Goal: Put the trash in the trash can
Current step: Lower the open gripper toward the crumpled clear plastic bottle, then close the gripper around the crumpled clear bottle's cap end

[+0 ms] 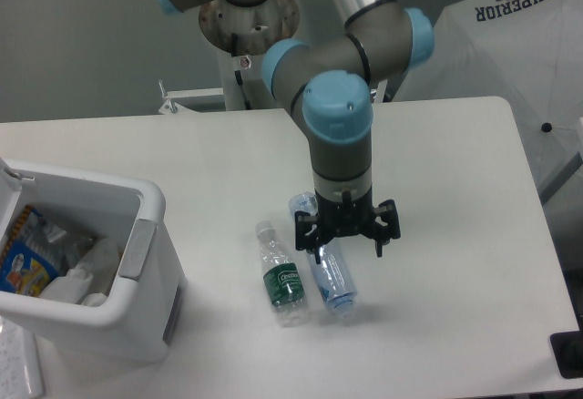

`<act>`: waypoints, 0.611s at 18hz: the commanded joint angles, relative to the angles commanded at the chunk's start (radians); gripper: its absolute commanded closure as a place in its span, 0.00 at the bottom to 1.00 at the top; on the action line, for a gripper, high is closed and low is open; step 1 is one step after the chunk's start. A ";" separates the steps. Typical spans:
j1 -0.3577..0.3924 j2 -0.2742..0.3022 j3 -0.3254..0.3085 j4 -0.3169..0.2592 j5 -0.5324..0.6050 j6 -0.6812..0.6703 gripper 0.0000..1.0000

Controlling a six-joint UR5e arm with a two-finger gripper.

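Note:
Two clear plastic bottles lie side by side on the white table. The short bottle (pixel 281 278) has a dark green label. Right of it lies the longer bluish bottle (pixel 326 263), partly hidden under my gripper. My gripper (pixel 347 248) hangs open well above the long bottle's middle, one finger over the bottle and the other to its right, holding nothing. The white trash can (pixel 137 262) stands at the left front with crumpled items inside.
A blue-and-yellow printed packet (pixel 23 258) lies inside the bin among white crumpled trash. A white fabric cover marked SUPERIOR (pixel 519 44) stands beyond the table's right back corner. A dark object (pixel 569 355) sits at the table's front right corner.

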 joint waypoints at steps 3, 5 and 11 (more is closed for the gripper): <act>0.008 -0.025 0.000 0.000 0.000 0.000 0.00; 0.008 -0.043 0.000 0.002 0.002 -0.008 0.00; 0.008 -0.101 0.015 0.006 0.002 -0.060 0.00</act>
